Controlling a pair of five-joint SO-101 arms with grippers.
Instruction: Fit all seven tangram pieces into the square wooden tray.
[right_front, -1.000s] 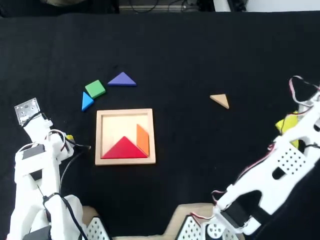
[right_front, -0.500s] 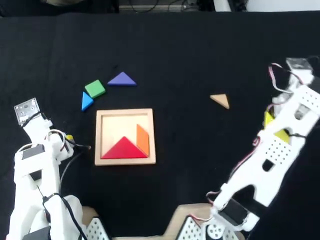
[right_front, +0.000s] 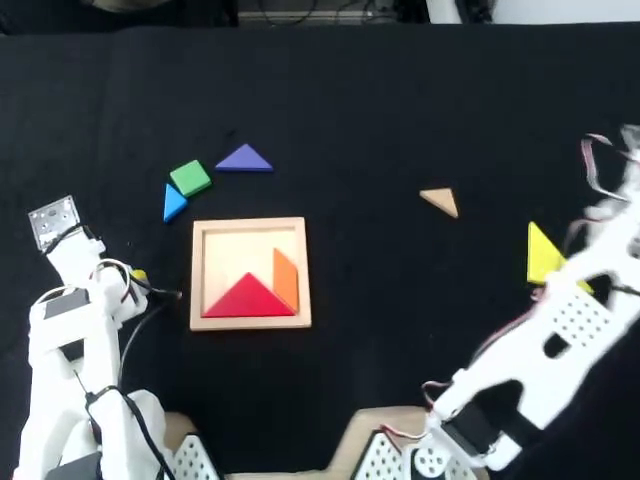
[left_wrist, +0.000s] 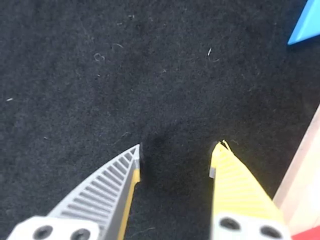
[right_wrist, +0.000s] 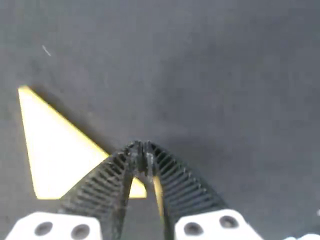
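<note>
No readable text, label, number or sign appears on anything here.

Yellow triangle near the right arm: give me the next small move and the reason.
Probably open the right end effector and set it over the yellow triangle to grip it. It is shut with nothing in it, and the triangle lies flat on the table, partly under it, apart from the tray, which holds a red triangle and an orange piece.

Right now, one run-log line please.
tray: red triangle, orange piece in | left end effector: open, beside tray | right end effector: shut, by yellow triangle
</note>
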